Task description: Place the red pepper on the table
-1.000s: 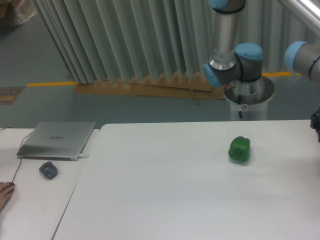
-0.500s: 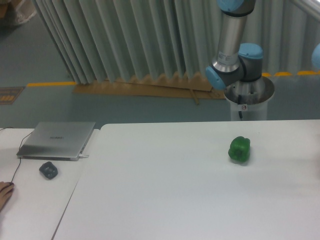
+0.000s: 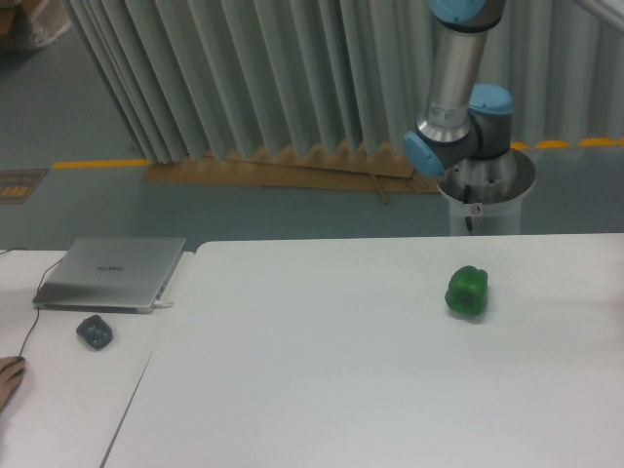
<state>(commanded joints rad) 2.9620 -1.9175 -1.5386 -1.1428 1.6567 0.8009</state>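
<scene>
No red pepper is seen anywhere in view; only a green pepper (image 3: 467,291) lies on the worktop (image 3: 322,390), towards its right side. The tool itself is out of frame, so whether its jaws are apart or together cannot be told, nor whether the red pepper is carried in them. Only the arm (image 3: 458,88) is shown, rising from its pedestal (image 3: 485,200) behind the worktop's far edge. With the tool unseen, places cannot be given relative to it.

Judged from the green one, a pepper of this sort is likely light, hollow, smooth and somewhat slippery, with lobed sides that give a little under pressure. It is best held across the broad middle, jaws set on two opposite lobes, and released low so that rolling is avoided.

On the narrower desk (image 3: 58,390) at left a closed laptop (image 3: 112,273) and a dark mouse (image 3: 95,332) are seen; a faint mark on the laptop lid cannot be read. A small label on the pedestal is also too small to read.
</scene>
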